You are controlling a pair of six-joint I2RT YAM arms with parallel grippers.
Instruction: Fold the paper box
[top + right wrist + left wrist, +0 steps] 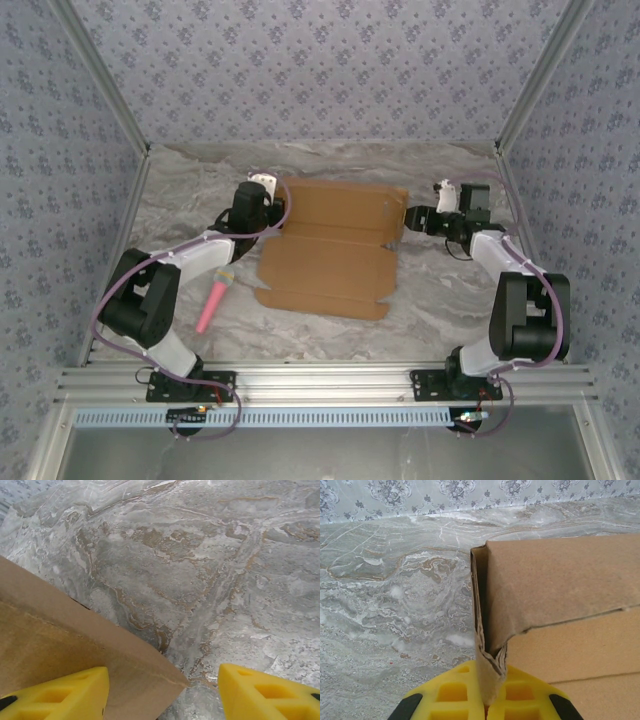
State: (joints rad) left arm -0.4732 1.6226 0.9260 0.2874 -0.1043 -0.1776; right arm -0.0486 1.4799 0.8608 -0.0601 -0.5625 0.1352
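The paper box (335,250) is a partly folded brown cardboard sheet with creases and flaps, lying mid-table with its far part raised. My left gripper (278,203) is at its far left corner. In the left wrist view the yellow fingers (445,695) are shut on a folded-up flap edge of the paper box (560,580), which stands upright between them. My right gripper (405,218) is at the sheet's far right edge. It stands open in the right wrist view (162,690), with a corner of the paper box (60,635) reaching into the gap beside the left finger (60,692), the right finger (270,690) over bare table.
A pink pen-like stick (214,300) lies on the marble table (440,310) left of the sheet, beside the left arm. Patterned walls close the back and both sides. A metal rail (330,385) runs along the near edge.
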